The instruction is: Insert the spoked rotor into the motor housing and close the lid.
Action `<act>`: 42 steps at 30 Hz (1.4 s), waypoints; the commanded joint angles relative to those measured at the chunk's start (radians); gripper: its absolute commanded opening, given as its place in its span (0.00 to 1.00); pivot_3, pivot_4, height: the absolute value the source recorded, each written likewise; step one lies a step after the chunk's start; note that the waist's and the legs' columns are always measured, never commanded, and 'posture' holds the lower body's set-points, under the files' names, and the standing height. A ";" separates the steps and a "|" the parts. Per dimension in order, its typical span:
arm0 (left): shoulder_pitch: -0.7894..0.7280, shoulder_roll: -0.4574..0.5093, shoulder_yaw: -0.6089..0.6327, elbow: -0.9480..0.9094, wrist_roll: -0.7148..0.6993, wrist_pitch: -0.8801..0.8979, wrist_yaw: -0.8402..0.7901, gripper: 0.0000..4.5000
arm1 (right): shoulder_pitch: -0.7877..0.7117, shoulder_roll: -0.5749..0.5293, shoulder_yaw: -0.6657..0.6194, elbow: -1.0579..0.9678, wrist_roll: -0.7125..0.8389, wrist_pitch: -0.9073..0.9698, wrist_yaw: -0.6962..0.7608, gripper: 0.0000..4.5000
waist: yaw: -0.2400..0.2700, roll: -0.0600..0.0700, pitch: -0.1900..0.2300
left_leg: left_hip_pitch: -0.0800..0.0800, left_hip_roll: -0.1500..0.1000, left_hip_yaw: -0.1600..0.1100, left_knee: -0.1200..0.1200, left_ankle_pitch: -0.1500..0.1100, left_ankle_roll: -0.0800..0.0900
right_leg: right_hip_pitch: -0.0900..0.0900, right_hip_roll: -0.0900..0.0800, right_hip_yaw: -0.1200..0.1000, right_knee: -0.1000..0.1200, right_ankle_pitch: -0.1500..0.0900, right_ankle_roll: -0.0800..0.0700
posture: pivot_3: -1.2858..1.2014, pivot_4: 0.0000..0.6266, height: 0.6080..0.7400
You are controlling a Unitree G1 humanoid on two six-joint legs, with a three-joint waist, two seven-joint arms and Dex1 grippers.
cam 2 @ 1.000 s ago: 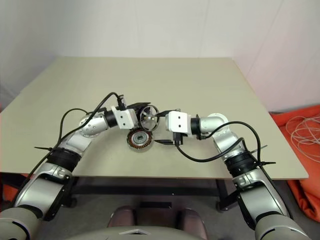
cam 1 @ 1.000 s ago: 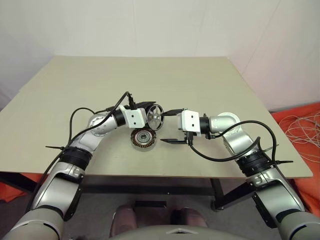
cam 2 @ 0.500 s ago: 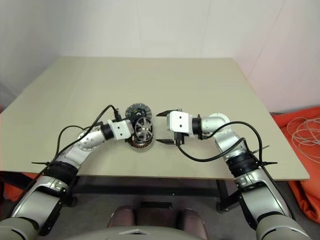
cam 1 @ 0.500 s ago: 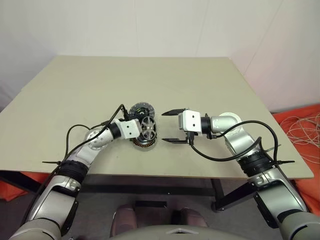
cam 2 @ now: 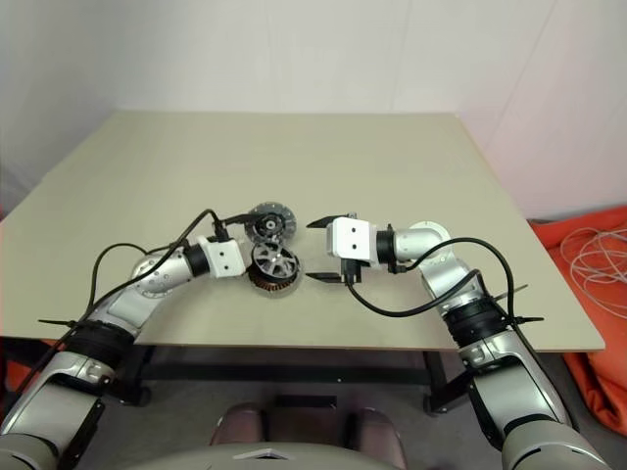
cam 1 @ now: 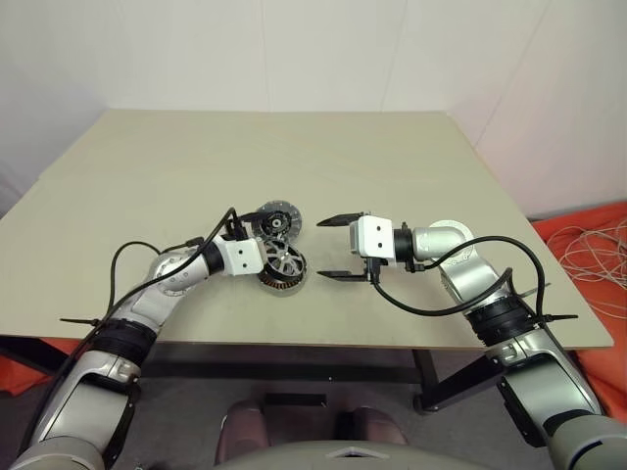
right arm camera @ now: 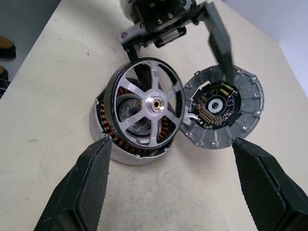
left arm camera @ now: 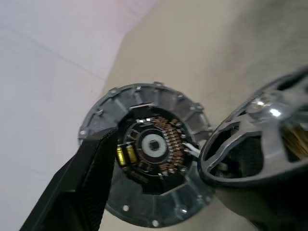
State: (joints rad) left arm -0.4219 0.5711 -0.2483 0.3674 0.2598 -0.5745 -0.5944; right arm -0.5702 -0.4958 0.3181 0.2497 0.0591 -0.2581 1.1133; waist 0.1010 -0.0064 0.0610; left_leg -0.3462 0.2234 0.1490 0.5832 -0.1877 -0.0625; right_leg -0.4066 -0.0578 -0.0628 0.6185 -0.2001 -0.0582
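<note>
One beige rectangular desk [cam 1: 411,157] carries three motor parts, all left of frame centre. One short round metal motor housing with copper-brown windings [right arm camera: 108,139] stands there. One black-rimmed spoked rotor with silver spokes [right arm camera: 147,108] rests tilted on its top, not seated. One grey round lid [right arm camera: 222,113] lies touching the housing. Left gripper [cam 1: 266,257], jaws spread, straddles rotor and lid. Right gripper [cam 1: 336,247], jaws spread wide, empty, just right of the housing.

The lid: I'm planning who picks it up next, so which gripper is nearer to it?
Left. The left gripper stands open right at the lid, one finger over its rim. The right gripper, open, hangs apart on its other side.
</note>
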 commanded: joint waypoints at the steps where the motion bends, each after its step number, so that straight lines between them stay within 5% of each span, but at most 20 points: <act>1: 0.003 0.040 0.008 -0.087 -0.017 0.031 -0.051 0.85 | -0.016 0.003 -0.021 -0.007 0.005 -0.019 -0.004 1.00 | -0.001 0.000 0.000 | 0.000 0.000 0.000 0.000 0.000 0.000 | 0.000 0.000 0.000 0.000 0.000 0.000 | 0.52 0.00 1.00; 15: -0.006 0.187 0.003 -0.153 -0.015 0.114 -0.237 0.85 | -0.025 0.008 -0.017 0.006 0.004 -0.025 0.005 1.00 | -0.004 0.000 0.000 | 0.002 0.000 0.000 0.000 0.000 0.000 | 0.000 0.000 0.000 0.000 0.000 0.000 | 0.52 0.00 1.00; 31: 0.009 0.239 0.003 -0.186 -0.049 0.357 -0.439 0.85 | -0.021 0.007 -0.019 -0.028 0.033 0.095 0.046 1.00 | -0.005 0.001 0.000 | 0.003 0.000 0.000 -0.001 0.000 0.000 | 0.000 0.000 0.000 0.000 0.000 0.000 | 0.52 0.00 1.00; 42: 0.102 0.309 0.054 -0.294 -0.166 0.831 -0.567 0.85 | -0.033 0.006 -0.022 -0.051 0.053 0.223 0.096 1.00 | -0.011 0.002 0.001 | 0.004 0.000 0.001 -0.002 0.000 0.000 | 0.001 0.001 0.000 0.001 -0.001 -0.002 | 0.52 0.00 1.00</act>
State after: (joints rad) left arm -0.3354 0.8487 -0.2033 0.0951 0.0991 0.1752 -1.1307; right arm -0.5744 -0.4863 0.3184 0.2541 0.0819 -0.0497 1.2015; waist 0.0899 -0.0045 0.0615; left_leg -0.3420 0.2238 0.1500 0.5810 -0.1875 -0.0629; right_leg -0.4058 -0.0572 -0.0624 0.6191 -0.2010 -0.0602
